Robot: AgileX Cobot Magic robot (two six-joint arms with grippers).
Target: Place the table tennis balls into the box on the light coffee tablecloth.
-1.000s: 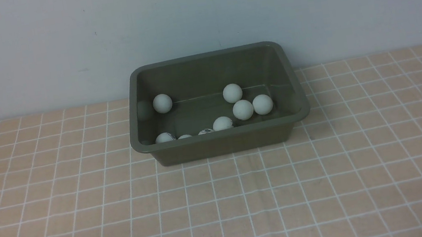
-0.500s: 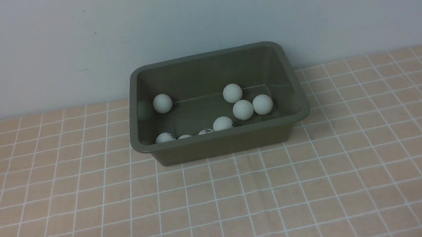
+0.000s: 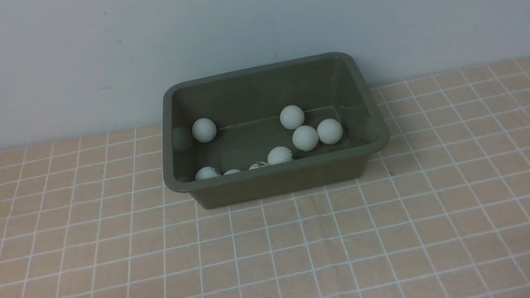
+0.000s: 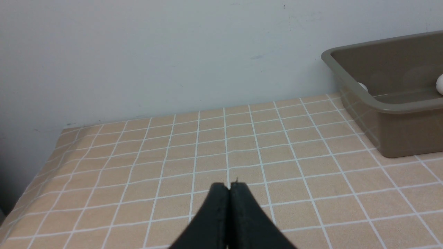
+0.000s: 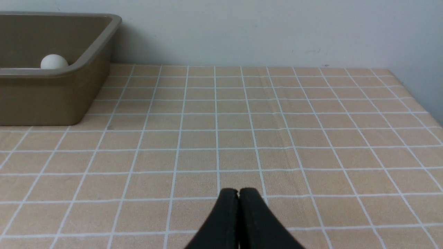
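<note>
Box: you see the olive tub (image 3: 279, 175) on the cloth (image 3: 280, 252), set toward the back, close to the wall (image 3: 245, 15).
Balls: eight white balls (image 3: 305, 138) lie inside the box. One sits alone near the far left corner (image 3: 204, 129). Three cluster right of centre: one at the back, two touching just in front of it. Four line up along the near wall, half hidden by the rim; two of those show dark print.
Cloth: no ball lies on it in any view.
Left gripper: in its wrist view your left gripper (image 4: 228, 188) has its black fingers pressed together with nothing between them, above bare cloth, well apart from the box (image 4: 398, 103).
Right gripper: your right gripper (image 5: 238, 193) is likewise pressed together and empty, above bare cloth, well apart from the box (image 5: 52, 100). One ball (image 5: 54, 62) peeks over the rim there.
Front view: neither gripper shows.
</note>
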